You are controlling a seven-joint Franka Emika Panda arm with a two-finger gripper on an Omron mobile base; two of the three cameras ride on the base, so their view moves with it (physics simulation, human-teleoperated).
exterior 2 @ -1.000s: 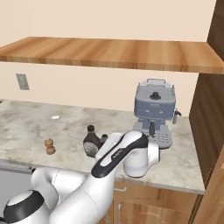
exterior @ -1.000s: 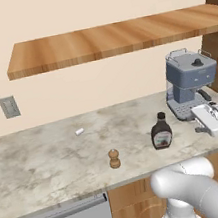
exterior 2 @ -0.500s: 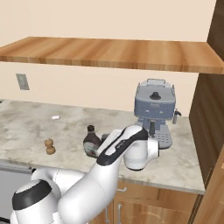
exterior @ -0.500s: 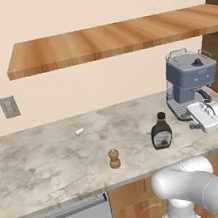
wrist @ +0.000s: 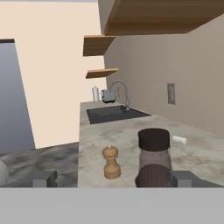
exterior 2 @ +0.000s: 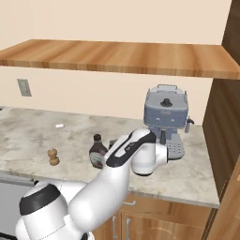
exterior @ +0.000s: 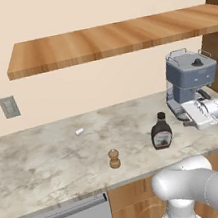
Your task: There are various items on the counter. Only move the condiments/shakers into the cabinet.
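Observation:
A dark syrup bottle [exterior: 161,132] [exterior 2: 97,151] with a black cap stands on the marbled counter [exterior: 50,167]. A short wooden pepper mill [exterior: 114,159] [exterior 2: 54,157] stands to its left, nearer the front edge. My gripper [exterior: 189,116] hangs to the right of the bottle, in front of the coffee machine, and points toward it. In the hand view the gripper [wrist: 113,179] is open and holds nothing. There the bottle [wrist: 153,159] stands just inside the right fingertip [wrist: 183,178], with the mill [wrist: 111,162] farther off. The wooden cabinet shelf [exterior: 114,39] [exterior 2: 117,56] runs above the counter.
A grey-blue coffee machine [exterior: 191,77] [exterior 2: 165,115] stands at the back right, close behind my hand. A tiny white cylinder [exterior: 79,132] [wrist: 179,140] lies near the wall. A wall outlet [exterior: 9,107] is at the left, and a sink [wrist: 114,113] lies far down the counter.
The wrist has turned and the hand has shifted slightly left toward the bottle. Its jaws stay open. The bottle and mill have not moved.

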